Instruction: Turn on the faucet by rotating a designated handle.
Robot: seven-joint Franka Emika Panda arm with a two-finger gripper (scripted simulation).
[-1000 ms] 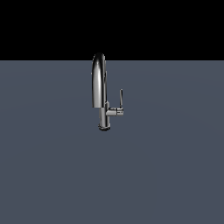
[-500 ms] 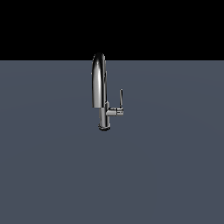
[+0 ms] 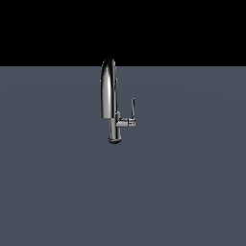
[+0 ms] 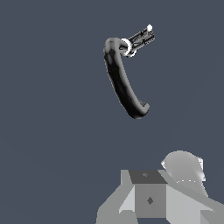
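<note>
Change since earlier: nothing you can detect in the exterior view; the faucet [image 3: 110, 103] and its handle [image 3: 132, 111] sit exactly as they did a second ago, and no arm has entered that view.

Faucet: it stands alone on the flat grey surface [image 3: 192, 192], round base down, arched spout rising above the column.

Handle: a thin lever standing roughly upright on a short stub off the column, on the exterior view's right. In the wrist view you see it as a bright short piece [image 4: 141, 38] beside the top of the dark curved spout [image 4: 122, 81].

Step in hand: judged from these views, you are at the approach; the handle looks untouched and unturned.

Next move: bring the gripper to the lever, not the thick spout, and set a finger against its flat side so a push swings it about the stub.

Gripper: only grey blocky parts of the hand [image 4: 151, 197] show at the edge of the wrist view, well apart from the faucet. The fingertips are out of frame, so you cannot tell how wide it stands; it touches and holds nothing visible.
</note>
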